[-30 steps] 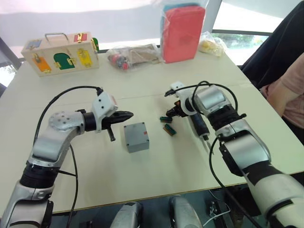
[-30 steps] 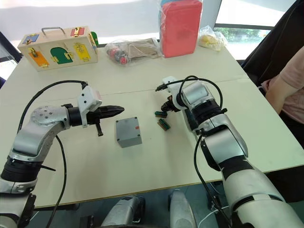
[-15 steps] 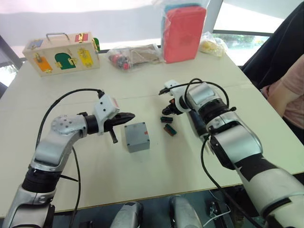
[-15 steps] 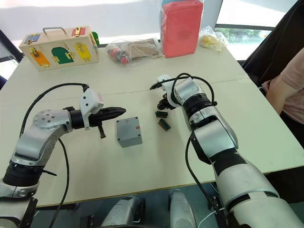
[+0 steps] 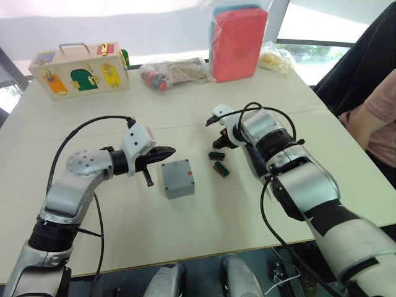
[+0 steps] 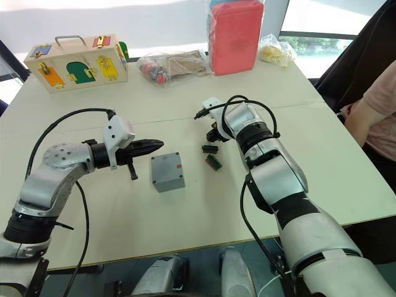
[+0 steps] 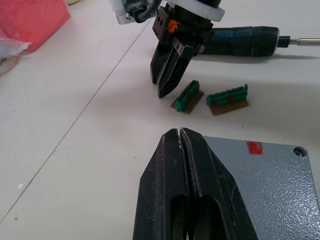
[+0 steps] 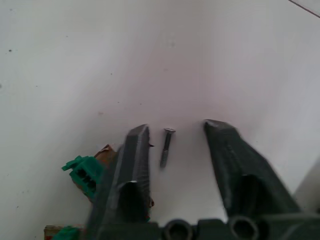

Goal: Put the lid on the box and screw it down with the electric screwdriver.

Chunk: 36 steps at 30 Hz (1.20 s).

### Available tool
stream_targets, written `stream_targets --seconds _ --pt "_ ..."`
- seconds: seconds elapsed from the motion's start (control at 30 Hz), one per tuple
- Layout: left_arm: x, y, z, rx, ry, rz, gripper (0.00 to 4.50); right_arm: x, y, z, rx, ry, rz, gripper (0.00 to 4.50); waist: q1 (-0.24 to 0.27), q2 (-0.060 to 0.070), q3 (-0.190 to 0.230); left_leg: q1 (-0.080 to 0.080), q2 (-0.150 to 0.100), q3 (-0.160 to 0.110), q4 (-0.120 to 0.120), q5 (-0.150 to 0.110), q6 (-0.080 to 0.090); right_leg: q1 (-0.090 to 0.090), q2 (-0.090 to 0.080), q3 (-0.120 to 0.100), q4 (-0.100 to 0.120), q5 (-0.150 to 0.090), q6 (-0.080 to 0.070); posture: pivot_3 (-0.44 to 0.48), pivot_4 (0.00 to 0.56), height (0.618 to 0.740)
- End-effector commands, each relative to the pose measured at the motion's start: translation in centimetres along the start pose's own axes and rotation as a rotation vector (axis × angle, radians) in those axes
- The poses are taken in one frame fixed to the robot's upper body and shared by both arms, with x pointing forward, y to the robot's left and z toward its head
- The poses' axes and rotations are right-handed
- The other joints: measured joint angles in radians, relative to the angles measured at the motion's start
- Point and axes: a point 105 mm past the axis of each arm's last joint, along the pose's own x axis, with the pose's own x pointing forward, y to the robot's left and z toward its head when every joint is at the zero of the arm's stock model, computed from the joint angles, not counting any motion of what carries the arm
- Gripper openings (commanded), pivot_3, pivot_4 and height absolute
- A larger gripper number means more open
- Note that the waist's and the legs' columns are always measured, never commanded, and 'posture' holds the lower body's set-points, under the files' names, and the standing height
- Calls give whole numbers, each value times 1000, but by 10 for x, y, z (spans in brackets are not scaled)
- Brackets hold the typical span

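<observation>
The grey box point(image 5: 178, 178) stands mid-table with a flat grey top point(image 7: 265, 185) that bears a red mark and a corner hole; I cannot tell the lid from the box. My left gripper point(image 5: 169, 150) is shut and empty, its tip at the box's left upper edge. The electric screwdriver point(image 7: 240, 40) lies on the table behind my right gripper point(image 7: 165, 90), partly hidden by that arm in the head views. My right gripper point(image 8: 176, 126) is open, pointing down at the table, its fingers on either side of a small loose screw point(image 8: 167, 146).
Two green terminal blocks point(image 5: 216, 155) point(image 5: 221, 169) lie between the box and my right gripper. At the far edge are a wooden box with coloured doors point(image 5: 79, 69), a bag of parts point(image 5: 173, 73) and a red pack in plastic point(image 5: 238, 40). A person point(image 5: 377, 117) sits at the right.
My right arm has shifted a little to the left, nearer the green blocks. The left arm and the box have stayed put.
</observation>
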Motion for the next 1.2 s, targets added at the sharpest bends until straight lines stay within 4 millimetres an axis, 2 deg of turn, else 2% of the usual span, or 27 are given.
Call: stream_targets --seconds 0.03,0.3,0.4,0.53,0.6,0.7,0.77,0.9,1.07,1.13,1.2 --pt "-3 1 11 44 -27 7 0 6 6 -5 -10 19 8 113 0 0 0 0 0 0 0 0 0 0 0 0 1 0 0 0 150 740" --pt "-5 2 11 44 -23 11 0 6 9 -4 -16 13 13 113 0 0 -1 1 0 1 0 0 0 -1 0 0 5 0 0 0 150 740" --pt "-6 3 11 44 -21 15 0 -10 1 12 12 -67 15 113 2 0 -1 1 0 2 0 0 0 -2 0 0 5 0 0 0 150 740" --pt "-8 4 11 43 -19 15 0 -34 5 37 14 -215 89 113 3 0 -1 -2 0 2 0 0 0 -6 -1 0 6 0 0 0 150 740" --pt "-10 3 10 40 -9 11 0 -61 18 55 -28 -401 188 113 3 0 -1 -2 0 3 0 0 0 -8 -1 0 7 0 0 0 150 740" --pt "-13 3 8 38 5 -1 0 -97 42 66 -125 -673 288 113 4 0 -1 -3 0 3 0 0 0 -10 -2 -1 7 0 0 0 150 740" --pt "-14 4 8 39 11 -7 0 -113 58 66 -173 -834 326 113 4 0 -1 -3 0 3 0 0 0 -10 -2 -1 7 0 0 0 150 740" --pt "-21 10 8 34 17 -16 0 -126 82 62 -170 -1023 378 113 3 0 -1 -2 0 4 1 0 0 -10 -2 0 8 0 0 0 150 740" --pt "-24 10 6 21 33 -38 0 -136 103 55 -134 -1234 444 113 6 -1 -1 -2 0 4 0 0 0 -10 -1 0 8 0 0 0 150 740" --pt "-30 11 5 11 39 -44 0 -135 112 57 -130 -1271 456 113 6 -1 -1 -2 -1 4 1 0 0 -9 -1 0 7 0 0 0 150 740" --pt "-28 7 4 13 55 -67 0 -125 118 49 -136 -1290 450 113 5 -1 -1 -2 -1 4 1 0 0 -9 -2 0 7 0 0 0 150 740"
